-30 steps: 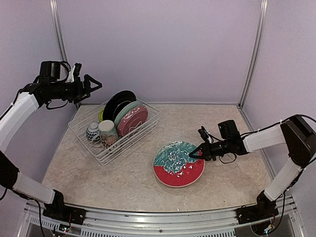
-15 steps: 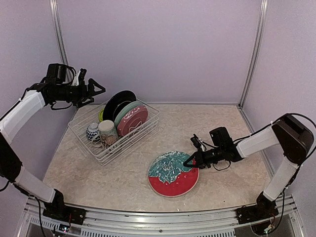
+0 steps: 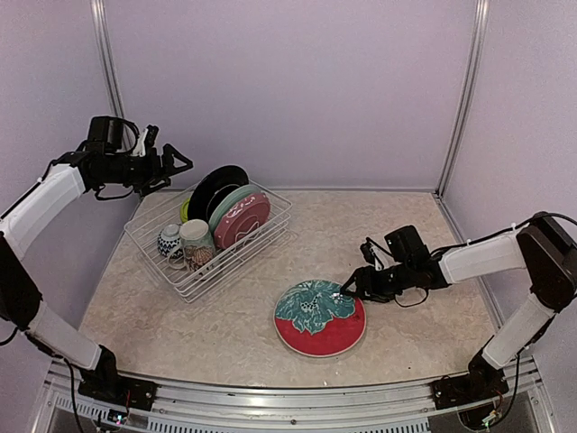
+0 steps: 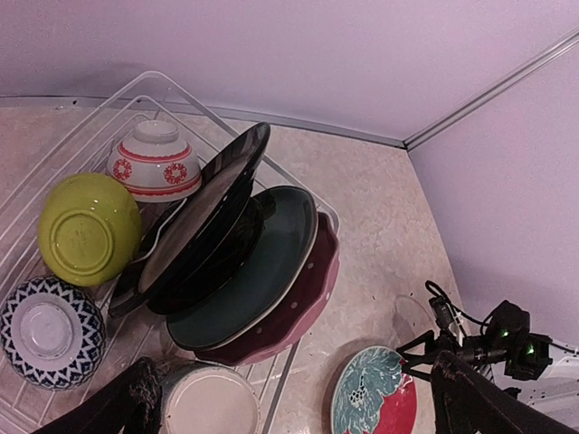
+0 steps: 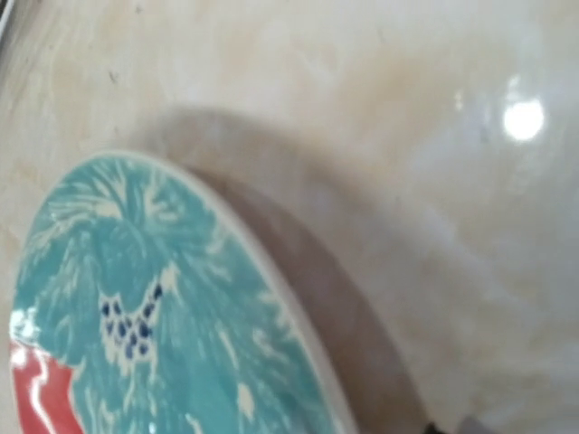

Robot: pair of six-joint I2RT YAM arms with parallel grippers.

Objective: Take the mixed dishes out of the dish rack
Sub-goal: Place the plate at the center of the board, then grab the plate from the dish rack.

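The white wire dish rack (image 3: pixel 200 287) stands at the back left of the table. It holds a black plate (image 4: pixel 204 212), a dark teal plate (image 4: pixel 249 271), a pink dotted plate (image 4: pixel 303 294), a red-white bowl (image 4: pixel 156 163), a lime green bowl (image 4: pixel 89 228), a blue-white bowl (image 4: pixel 50 330) and a cream mug (image 4: pixel 210 402). A red floral plate (image 3: pixel 320 317) lies flat on the table right of the rack. My right gripper (image 3: pixel 347 290) is at that plate's upper right rim, fingers spread and low. My left gripper (image 3: pixel 176 162) hovers open above the rack's back left corner.
Purple walls close the table at the back and on both sides, with metal posts (image 3: pixel 462 99) in the corners. The marbled tabletop (image 3: pixel 180 334) runs bare from the rack to the near edge. Close up, the right wrist view shows the floral plate (image 5: pixel 163 316) and its shadow.
The floral plate was held tilted in the right gripper; now it lies flat on the table and the fingers have spread. The left arm shifted slightly right and lower a second ago, then held.
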